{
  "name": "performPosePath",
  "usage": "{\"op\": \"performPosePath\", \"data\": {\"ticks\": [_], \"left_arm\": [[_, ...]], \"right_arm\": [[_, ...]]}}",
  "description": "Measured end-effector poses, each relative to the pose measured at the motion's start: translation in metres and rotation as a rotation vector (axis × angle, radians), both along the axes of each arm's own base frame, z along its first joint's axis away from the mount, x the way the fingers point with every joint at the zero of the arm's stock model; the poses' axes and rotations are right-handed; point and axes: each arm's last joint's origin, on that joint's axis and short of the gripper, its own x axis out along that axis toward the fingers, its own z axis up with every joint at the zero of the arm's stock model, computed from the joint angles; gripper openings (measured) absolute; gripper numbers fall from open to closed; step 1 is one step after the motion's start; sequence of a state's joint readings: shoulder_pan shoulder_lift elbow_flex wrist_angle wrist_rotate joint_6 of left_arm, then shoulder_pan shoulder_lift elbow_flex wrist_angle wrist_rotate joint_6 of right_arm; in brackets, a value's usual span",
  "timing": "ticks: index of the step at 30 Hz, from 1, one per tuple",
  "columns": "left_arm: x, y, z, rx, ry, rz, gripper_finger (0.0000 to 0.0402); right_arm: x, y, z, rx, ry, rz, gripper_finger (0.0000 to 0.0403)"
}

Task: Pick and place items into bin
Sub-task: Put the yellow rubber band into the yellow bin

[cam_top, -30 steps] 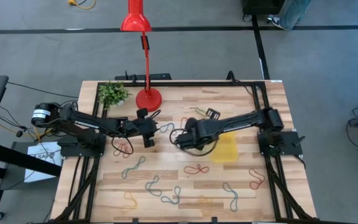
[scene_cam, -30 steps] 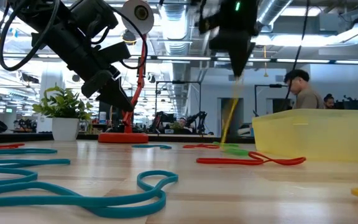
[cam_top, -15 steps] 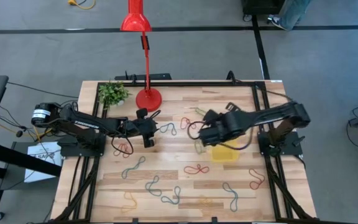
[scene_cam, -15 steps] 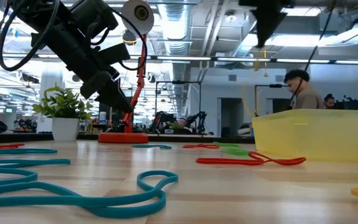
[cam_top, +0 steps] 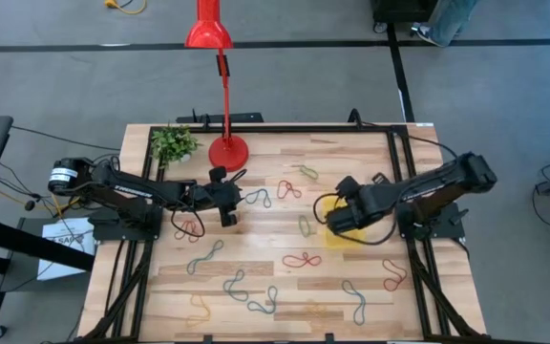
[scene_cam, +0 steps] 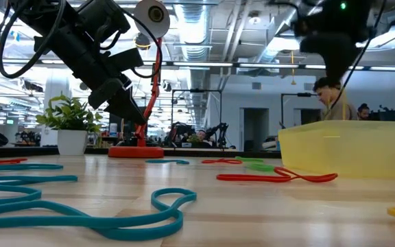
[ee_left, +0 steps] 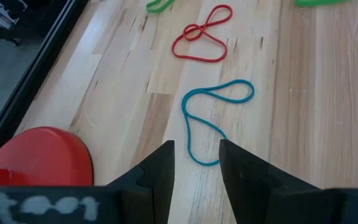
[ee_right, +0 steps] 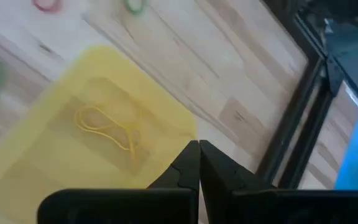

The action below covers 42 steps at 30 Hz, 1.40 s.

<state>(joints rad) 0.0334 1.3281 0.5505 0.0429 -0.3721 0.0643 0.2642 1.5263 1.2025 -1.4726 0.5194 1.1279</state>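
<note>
The yellow bin point(cam_top: 351, 237) stands right of the table's middle; it also shows in the low view point(scene_cam: 362, 147). My right gripper point(cam_top: 336, 223) is shut above the bin's left part; in its wrist view point(ee_right: 198, 147) the fingertips meet. A yellow band point(ee_right: 107, 130) shows inside the bin point(ee_right: 36, 168), apart from the fingertips. My left gripper point(cam_top: 227, 216) is open above the table left of the middle. Its fingers point(ee_left: 196, 158) stand just short of a teal band point(ee_left: 213, 118) that lies flat on the wood. A red band point(ee_left: 201, 37) lies beyond it. My right gripper is shut with its fingers slanting down over the bin. I cannot tell whether a band is between them: none shows at the tips, and the fingers hide what is under them.
Several red, teal, green and yellow bands lie over the table's near half, among them a red one point(cam_top: 302, 259) and a teal one point(cam_top: 204, 256). A red lamp base point(cam_top: 227, 151) and a small plant point(cam_top: 173, 143) stand at the far left. A person point(scene_cam: 334, 103) is beyond the table.
My right gripper has gone from the table's middle toward the right edge and now stands over the bin. On the way a yellow band hung below it, clear of the table.
</note>
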Motion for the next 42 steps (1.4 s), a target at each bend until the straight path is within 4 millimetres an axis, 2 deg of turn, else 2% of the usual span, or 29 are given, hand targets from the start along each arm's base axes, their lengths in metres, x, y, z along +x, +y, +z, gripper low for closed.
{"op": "performPosePath", "data": {"ticks": [3, 9, 17, 21, 26, 32, 37, 42], "left_arm": [[0.001, 0.000, 0.001, 0.003, -0.009, 0.002, 0.0119], [0.003, 0.000, 0.004, 0.015, -0.050, -0.009, 0.0119], [0.005, 0.000, 0.006, 0.018, -0.067, -0.011, 0.0119], [0.005, 0.000, 0.006, 0.020, -0.067, -0.012, 0.0119], [0.005, 0.000, 0.006, 0.019, -0.067, -0.013, 0.0119], [0.005, 0.000, 0.006, 0.019, -0.067, -0.013, 0.0119], [0.005, 0.000, 0.006, 0.019, -0.067, -0.014, 0.0119], [0.005, 0.000, 0.006, 0.017, -0.068, -0.013, 0.0119]], "right_arm": [[0.004, 0.003, -0.019, -0.005, 0.015, 0.001, 0.0001], [0.012, 0.003, -0.036, -0.024, 0.084, -0.004, 0.0026], [0.016, -0.003, -0.039, -0.022, 0.093, -0.026, 0.0078], [0.022, 0.004, -0.033, 0.052, 0.039, -0.001, 0.0086], [0.040, 0.032, -0.016, 0.243, -0.069, 0.200, 0.0087], [0.052, 0.087, 0.003, 0.546, -0.250, 0.469, 0.0087], [0.048, 0.125, 0.006, 0.584, -0.332, 0.702, 0.0087], [0.043, 0.147, -0.001, 0.584, -0.331, 0.774, 0.0087]]}}
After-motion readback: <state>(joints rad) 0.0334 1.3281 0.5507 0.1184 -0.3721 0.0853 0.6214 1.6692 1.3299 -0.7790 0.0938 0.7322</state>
